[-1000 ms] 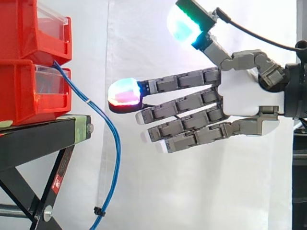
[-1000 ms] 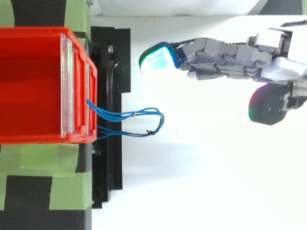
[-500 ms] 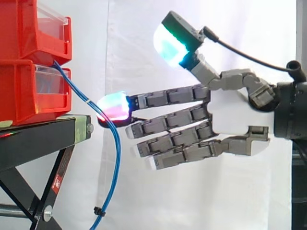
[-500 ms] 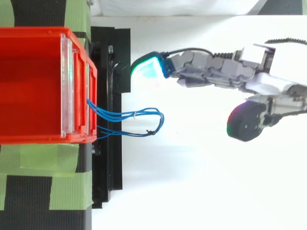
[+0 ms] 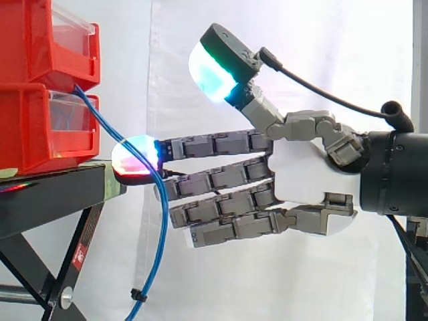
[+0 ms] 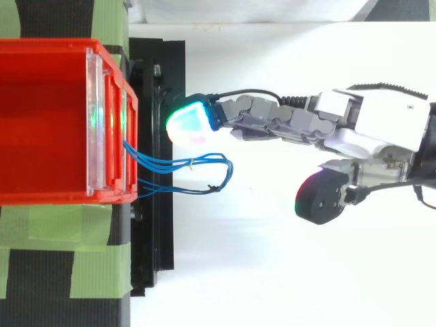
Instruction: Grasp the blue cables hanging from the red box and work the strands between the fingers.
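Spread hand at the hanging cables, nothing gripped yet.

My hand [image 5: 304, 177] is spread, fingers straight, thumb raised. From above, the fingers lie just beside the blue cables [image 6: 204, 161], not around them. The cables hang from the lower red bin [image 5: 40, 127]. Pushing further risks my fingertip [image 5: 134, 155] striking the black stand [image 5: 53, 190]. Open room lies below.

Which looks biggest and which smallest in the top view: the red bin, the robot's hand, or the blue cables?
1. The red bin and the hand cover about the same area. The hand may be nearer the camera, so I won't rank these two.
2. The blue cables are clearly smallest, a thin loop.
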`<state>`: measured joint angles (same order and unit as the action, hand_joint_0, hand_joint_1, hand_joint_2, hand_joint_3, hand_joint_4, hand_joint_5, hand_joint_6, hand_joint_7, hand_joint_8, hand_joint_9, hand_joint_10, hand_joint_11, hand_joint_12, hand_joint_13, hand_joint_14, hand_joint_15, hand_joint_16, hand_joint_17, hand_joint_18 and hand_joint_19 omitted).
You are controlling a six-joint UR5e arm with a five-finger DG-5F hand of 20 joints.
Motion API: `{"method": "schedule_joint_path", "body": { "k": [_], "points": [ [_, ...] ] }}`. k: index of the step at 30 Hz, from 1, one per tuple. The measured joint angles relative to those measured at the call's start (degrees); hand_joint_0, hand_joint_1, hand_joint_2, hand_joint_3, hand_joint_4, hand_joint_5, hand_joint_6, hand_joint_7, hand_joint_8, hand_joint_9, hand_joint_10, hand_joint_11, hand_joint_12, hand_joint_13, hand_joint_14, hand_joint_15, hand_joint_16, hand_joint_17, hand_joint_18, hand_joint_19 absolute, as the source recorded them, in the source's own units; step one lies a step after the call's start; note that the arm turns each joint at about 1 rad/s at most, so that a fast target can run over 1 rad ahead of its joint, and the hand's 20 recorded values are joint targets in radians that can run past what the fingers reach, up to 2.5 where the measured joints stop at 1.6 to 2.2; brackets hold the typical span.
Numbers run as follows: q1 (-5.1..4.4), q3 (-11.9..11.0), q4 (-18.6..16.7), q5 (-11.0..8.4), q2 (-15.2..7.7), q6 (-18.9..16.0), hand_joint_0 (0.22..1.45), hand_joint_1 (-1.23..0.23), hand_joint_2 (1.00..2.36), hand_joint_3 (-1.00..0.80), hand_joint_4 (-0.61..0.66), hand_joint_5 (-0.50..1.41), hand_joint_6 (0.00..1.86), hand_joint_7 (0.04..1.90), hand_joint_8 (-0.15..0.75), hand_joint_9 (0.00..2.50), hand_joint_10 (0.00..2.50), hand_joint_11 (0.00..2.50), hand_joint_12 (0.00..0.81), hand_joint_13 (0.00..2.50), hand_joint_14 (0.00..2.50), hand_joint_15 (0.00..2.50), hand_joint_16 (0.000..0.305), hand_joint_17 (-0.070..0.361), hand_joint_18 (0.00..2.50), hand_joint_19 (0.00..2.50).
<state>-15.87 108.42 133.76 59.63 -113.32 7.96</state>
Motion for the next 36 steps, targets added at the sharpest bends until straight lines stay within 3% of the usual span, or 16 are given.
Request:
{"method": "schedule_joint_path", "body": {
  "k": [12,19,29,36],
  "points": [
    [-2.01,0.0,-0.1,-3.5,-0.3,3.1,0.63,-0.41,1.0,-1.0,0.11,-0.47,0.0,0.66,0.298,0.0,0.0,0.1,0.391,0.0,0.01,0.22,0.072,0.163,0.0,0.34],
    [-2.6,-0.4,-2.2,-3.99,-3.2,1.8,0.64,-0.41,1.0,-1.0,0.12,-0.47,0.01,0.67,0.302,0.0,0.0,0.11,0.392,0.0,0.01,0.23,0.072,0.163,0.0,0.35],
    [-3.23,-0.5,-3.9,-5.15,-3.9,3.9,0.64,-0.41,1.0,-1.0,0.12,-0.47,0.01,0.66,0.306,0.0,0.0,0.12,0.399,0.0,0.01,0.24,0.073,0.163,0.0,0.35],
    [-3.44,-2.1,-5.8,-5.75,-7.8,2.9,0.64,-0.41,1.0,-1.0,0.12,-0.46,0.01,0.66,0.309,0.01,0.0,0.14,0.399,0.0,0.01,0.24,0.073,0.164,0.0,0.36]
  ]
}}
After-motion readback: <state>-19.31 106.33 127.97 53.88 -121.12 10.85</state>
